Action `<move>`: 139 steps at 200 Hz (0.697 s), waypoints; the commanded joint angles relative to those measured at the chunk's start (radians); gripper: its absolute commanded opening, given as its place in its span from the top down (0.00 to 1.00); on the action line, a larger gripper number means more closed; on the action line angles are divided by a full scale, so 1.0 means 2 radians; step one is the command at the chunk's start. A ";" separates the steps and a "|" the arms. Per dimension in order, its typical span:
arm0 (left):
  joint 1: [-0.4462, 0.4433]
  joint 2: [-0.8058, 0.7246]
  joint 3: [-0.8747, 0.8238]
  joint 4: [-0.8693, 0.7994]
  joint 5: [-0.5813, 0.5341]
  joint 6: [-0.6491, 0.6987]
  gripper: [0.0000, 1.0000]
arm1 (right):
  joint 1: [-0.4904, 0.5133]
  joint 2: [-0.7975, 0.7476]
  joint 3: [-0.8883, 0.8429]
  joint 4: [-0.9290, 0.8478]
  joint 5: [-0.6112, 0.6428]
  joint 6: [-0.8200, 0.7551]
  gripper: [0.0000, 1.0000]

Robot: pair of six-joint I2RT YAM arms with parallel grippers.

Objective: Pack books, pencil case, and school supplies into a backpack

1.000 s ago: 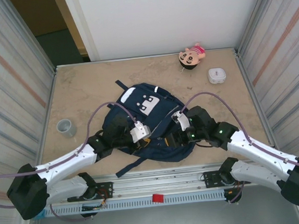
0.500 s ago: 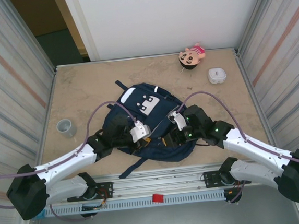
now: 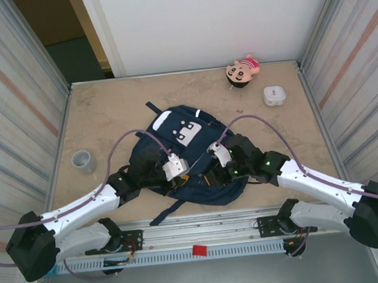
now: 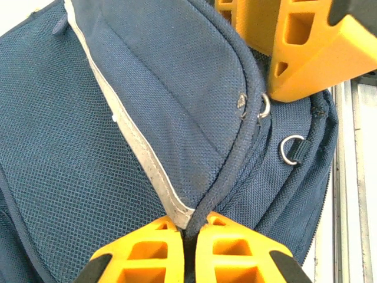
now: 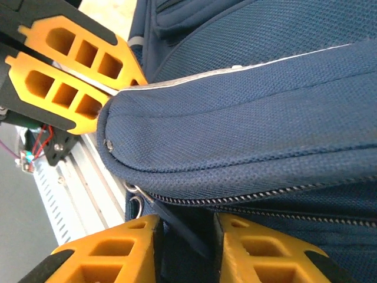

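A beige tabletop walled in by corrugated panels carries the backpack, which lies flat near the front edge with both arms bent over its lower end. A pink doll, a white box and a grey cup sit well apart from it. The left gripper is pressed together on the corded edge of the front flap, just where the pale stripe ends. The right gripper stands parted, with a thin dark zip tab running slantwise between its fingers, seemingly touched by neither, though the wrist view is too close to be sure. The zipper looks open. The left hold is only a tip pinch on slippery piping, so a hard tug could slip it free and let the flap slump. The right could close on fabric and miss the tab. With the two grippers this near, they might knock together, or the bag might drag toward the edge.
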 commanded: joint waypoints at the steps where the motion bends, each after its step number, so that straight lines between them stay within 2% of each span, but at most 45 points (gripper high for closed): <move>1: 0.002 -0.015 0.003 0.030 0.020 -0.012 1.00 | 0.005 0.009 0.025 -0.024 0.040 -0.015 0.84; 43: 0.003 -0.021 0.003 -0.002 -0.013 -0.010 1.00 | -0.007 -0.025 0.031 -0.070 0.106 -0.021 1.00; 60: 0.006 -0.028 0.001 -0.011 -0.023 -0.009 1.00 | -0.032 -0.047 0.032 -0.095 0.130 -0.017 1.00; 95: 0.018 -0.045 -0.016 -0.013 -0.028 -0.011 1.00 | -0.108 -0.052 0.032 -0.121 0.108 -0.016 1.00; 116: 0.023 -0.054 -0.022 -0.015 -0.037 -0.016 1.00 | -0.114 -0.054 0.030 -0.107 0.071 -0.016 1.00; 134: 0.025 -0.061 -0.028 0.000 -0.072 -0.041 0.88 | -0.098 -0.054 0.026 -0.086 0.051 -0.010 1.00; 139: 0.026 -0.062 -0.029 0.004 -0.080 -0.050 0.81 | -0.090 -0.053 0.026 -0.082 0.052 -0.007 1.00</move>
